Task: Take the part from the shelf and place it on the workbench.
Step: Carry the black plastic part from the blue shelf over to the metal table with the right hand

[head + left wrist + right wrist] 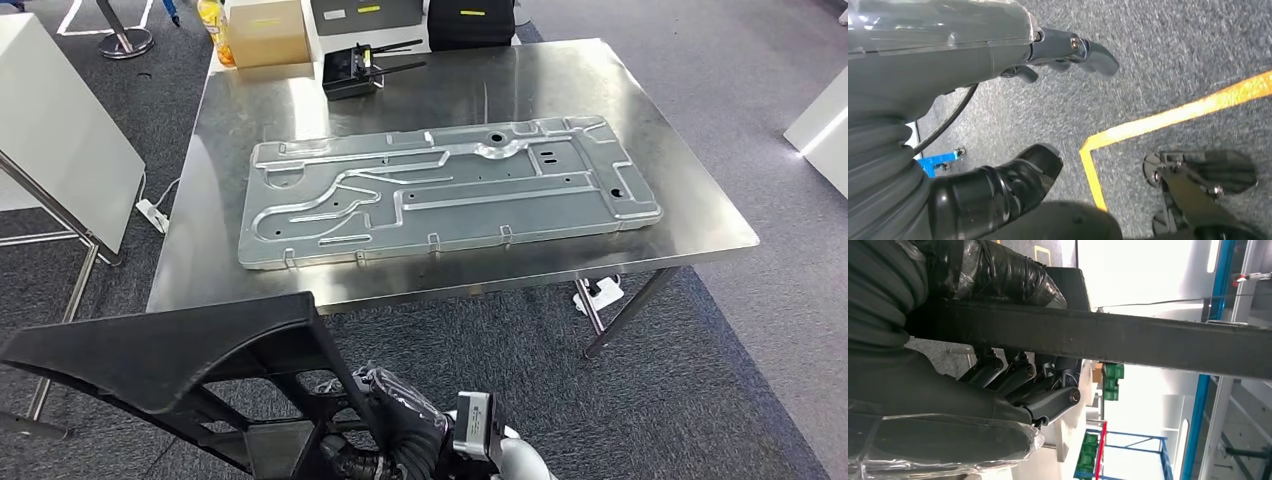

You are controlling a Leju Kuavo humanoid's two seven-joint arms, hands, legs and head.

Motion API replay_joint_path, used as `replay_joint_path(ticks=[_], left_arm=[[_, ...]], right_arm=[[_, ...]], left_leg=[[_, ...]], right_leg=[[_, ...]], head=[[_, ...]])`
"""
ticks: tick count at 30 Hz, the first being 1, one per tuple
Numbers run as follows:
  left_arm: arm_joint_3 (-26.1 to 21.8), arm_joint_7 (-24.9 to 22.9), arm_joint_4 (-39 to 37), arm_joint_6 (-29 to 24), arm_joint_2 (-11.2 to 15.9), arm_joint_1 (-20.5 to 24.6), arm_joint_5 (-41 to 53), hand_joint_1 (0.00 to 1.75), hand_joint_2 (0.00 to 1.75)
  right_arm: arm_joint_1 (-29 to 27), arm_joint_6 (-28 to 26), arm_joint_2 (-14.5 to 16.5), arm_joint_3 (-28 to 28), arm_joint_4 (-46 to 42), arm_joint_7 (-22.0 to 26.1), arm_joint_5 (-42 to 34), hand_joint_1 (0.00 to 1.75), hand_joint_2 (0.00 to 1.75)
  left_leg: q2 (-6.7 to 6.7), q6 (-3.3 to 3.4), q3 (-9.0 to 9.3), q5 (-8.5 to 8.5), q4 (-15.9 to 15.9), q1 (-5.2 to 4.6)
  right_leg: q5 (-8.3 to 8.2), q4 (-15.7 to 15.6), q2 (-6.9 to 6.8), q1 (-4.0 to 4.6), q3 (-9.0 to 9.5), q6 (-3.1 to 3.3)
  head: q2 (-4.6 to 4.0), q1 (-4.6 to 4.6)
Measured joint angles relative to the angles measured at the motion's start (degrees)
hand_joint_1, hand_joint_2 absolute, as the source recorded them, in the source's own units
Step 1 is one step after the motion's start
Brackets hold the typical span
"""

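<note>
The part is a long black plastic frame (170, 350) with open ribs, low at the left of the head view and just short of the workbench's near edge. My right hand (400, 412) grips it from the right end; in the right wrist view its dark fingers (1018, 372) curl round the part's black bar (1148, 340). The steel workbench (670, 140) stands ahead. My left hand (998, 55) hangs over grey carpet, fingers apart, holding nothing.
A large stamped metal panel (440, 190) covers the middle of the workbench. At its far edge stand a black device with antennas (355, 70), a cardboard box (265, 30) and a yellow bottle (215, 30). A white board (60, 130) stands at the left. A yellow line (1168, 117) marks the floor.
</note>
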State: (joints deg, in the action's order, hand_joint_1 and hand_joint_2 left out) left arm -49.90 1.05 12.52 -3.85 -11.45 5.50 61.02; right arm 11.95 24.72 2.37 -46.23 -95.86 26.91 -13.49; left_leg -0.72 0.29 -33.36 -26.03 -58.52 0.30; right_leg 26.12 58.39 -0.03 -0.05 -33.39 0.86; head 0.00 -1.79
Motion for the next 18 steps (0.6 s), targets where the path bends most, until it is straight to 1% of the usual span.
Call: replay_joint_path(ticks=[1, 2, 4, 5, 6, 7, 8, 9, 10, 11, 12, 13, 15, 16, 17, 18], left_arm=[[0.0, 0.0, 0.0, -0.01, -0.01, 0.0, 0.0, 0.0, 1.75], [0.0, 0.0, 0.0, -0.03, -0.01, 0.0, 0.0, 0.0, 1.75], [0.0, 0.0, 0.0, -0.03, -0.02, -0.02, 0.0, 0.0, 1.75], [0.0, 0.0, 0.0, -0.02, -0.02, -0.07, 0.0, 0.0, 1.75], [0.0, -0.01, 0.0, -0.02, -0.02, -0.13, 0.0, 0.0, 1.75], [0.0, -0.01, 0.0, -0.02, -0.01, -0.18, 0.0, 0.0, 1.75], [0.0, -0.01, 0.0, -0.03, 0.01, -0.19, 0.0, 0.0, 1.75], [0.0, -0.01, 0.0, -0.03, 0.02, -0.17, 0.0, 0.0, 1.75], [0.0, -0.01, 0.0, -0.02, 0.03, -0.09, 0.0, 0.0, 1.75], [0.0, 0.0, 0.0, -0.01, 0.04, -0.02, 0.0, 0.0, 1.75], [0.0, -0.01, 0.0, 0.0, 0.04, 0.02, 0.0, 0.0, 1.75], [0.0, -0.01, 0.0, 0.01, 0.04, 0.03, 0.0, 0.0, 1.75], [0.0, -0.02, 0.0, 0.01, 0.04, -0.02, 0.0, 0.0, 1.75], [0.0, -0.01, 0.0, 0.01, 0.04, -0.03, 0.0, 0.0, 1.75], [0.0, -0.01, 0.0, 0.01, 0.04, 0.02, 0.0, 0.0, 1.75], [0.0, -0.01, 0.0, 0.01, 0.04, 0.06, 0.0, 0.0, 1.75]], right_arm=[[0.02, 0.0, 0.05, 0.0, -0.01, 0.0, -0.01, 1.66, 1.75], [0.03, 0.0, 0.1, 0.0, -0.01, 0.0, -0.02, 1.66, 1.75], [0.0, 0.0, 0.13, 0.0, 0.03, -0.01, -0.04, 1.66, 1.75], [-0.03, 0.0, 0.13, 0.0, 0.06, -0.02, -0.04, 1.66, 1.75], [-0.07, 0.0, 0.12, 0.0, 0.09, -0.02, -0.04, 1.66, 1.75], [-0.08, 0.0, 0.12, 0.0, 0.1, -0.02, -0.04, 1.66, 1.75], [-0.07, 0.0, 0.12, 0.0, 0.1, -0.02, -0.04, 1.66, 1.75], [-0.06, 0.01, 0.12, 0.0, 0.09, -0.02, -0.04, 1.66, 1.75], [-0.03, 0.01, 0.13, 0.0, 0.08, -0.02, -0.04, 1.66, 1.75], [-0.01, 0.02, 0.13, 0.0, 0.07, -0.02, -0.04, 1.66, 1.75], [0.0, 0.03, 0.13, 0.0, 0.05, -0.02, -0.04, 1.66, 1.75], [0.01, 0.03, 0.14, 0.0, 0.04, -0.02, -0.04, 1.66, 1.75], [0.03, 0.04, 0.13, 0.0, 0.02, -0.02, -0.04, 1.66, 1.75], [0.05, 0.03, 0.13, 0.0, 0.01, -0.02, -0.04, 1.66, 1.75], [0.08, 0.03, 0.13, 0.0, 0.0, -0.02, -0.04, 1.66, 1.75], [0.08, 0.03, 0.12, 0.0, 0.0, -0.02, -0.04, 1.66, 1.75]], left_leg=[[0.08, -0.3, -0.43, -0.8, -1.08, 0.02], [0.16, -0.6, -1.44, -2.23, -3.37, 0.07], [0.28, -1.15, -4.83, -5.9, -10.57, 0.33], [0.3, -1.39, -6.43, -7.06, -13.83, 0.45], [0.33, -1.59, -7.23, -7.13, -15.39, 0.58], [0.36, -1.75, -6.93, -6.07, -14.71, 0.72], [0.42, -1.88, -5.52, -4.12, -11.78, 0.87], [0.54, -1.98, -3.54, -2.15, -7.62, 1.02], [0.59, -1.91, -1.71, -0.81, -3.95, 0.98], [0.59, -1.62, -0.51, -0.09, -1.43, 0.94], [0.55, -1.24, -0.03, -0.05, -0.33, 0.86], [0.43, -0.76, 0.0, -0.16, -0.29, 0.68], [0.36, 0.12, 0.04, 0.02, -0.12, 0.68], [0.35, 0.51, 0.13, 0.1, 0.01, 0.69], [0.36, 0.88, 0.19, 0.18, 0.14, 0.76], [0.37, 1.13, 0.21, 0.2, 0.18, 0.76]], right_leg=[[-0.21, -0.4, -0.11, -0.21, 0.25, 0.26], [-0.39, -0.74, -0.25, -0.42, 0.48, 0.48], [-0.41, -0.83, -0.53, -0.41, 0.51, 0.71], [-0.39, -0.79, -0.61, -0.4, 0.47, 0.72], [-0.35, -0.75, -0.65, -0.42, 0.46, 0.7], [-0.28, -0.66, -0.65, -0.47, 0.49, 0.62], [-0.16, -0.51, -0.64, -0.56, 0.54, 0.46], [0.03, -0.26, -0.63, -0.63, 0.55, 0.22], [0.27, 0.08, -0.62, -0.58, 0.48, -0.1], [0.45, 0.37, -0.61, -0.51, 0.38, -0.43], [0.56, 0.55, -0.61, -0.37, 0.28, -0.73], [0.58, 0.6, -0.61, -0.3, 0.24, -0.99], [0.79, 0.77, -0.59, -0.47, 0.29, -1.57], [1.39, 1.55, -0.55, -0.6, 0.01, -1.85], [2.6, 3.48, -0.48, -0.67, -0.85, -2.1], [4.24, 6.5, -0.4, -0.71, -2.28, -2.24]], head=[[0.0, 0.04], [0.0, 0.07], [0.0, 0.13], [0.0, 0.13], [0.0, 0.13], [0.0, 0.13], [0.0, 0.13], [0.0, 0.13], [0.0, 0.13], [0.0, 0.1], [0.0, 0.08], [0.0, 0.07], [0.0, 0.05], [0.0, 0.04], [0.0, 0.03], [0.0, 0.03]])
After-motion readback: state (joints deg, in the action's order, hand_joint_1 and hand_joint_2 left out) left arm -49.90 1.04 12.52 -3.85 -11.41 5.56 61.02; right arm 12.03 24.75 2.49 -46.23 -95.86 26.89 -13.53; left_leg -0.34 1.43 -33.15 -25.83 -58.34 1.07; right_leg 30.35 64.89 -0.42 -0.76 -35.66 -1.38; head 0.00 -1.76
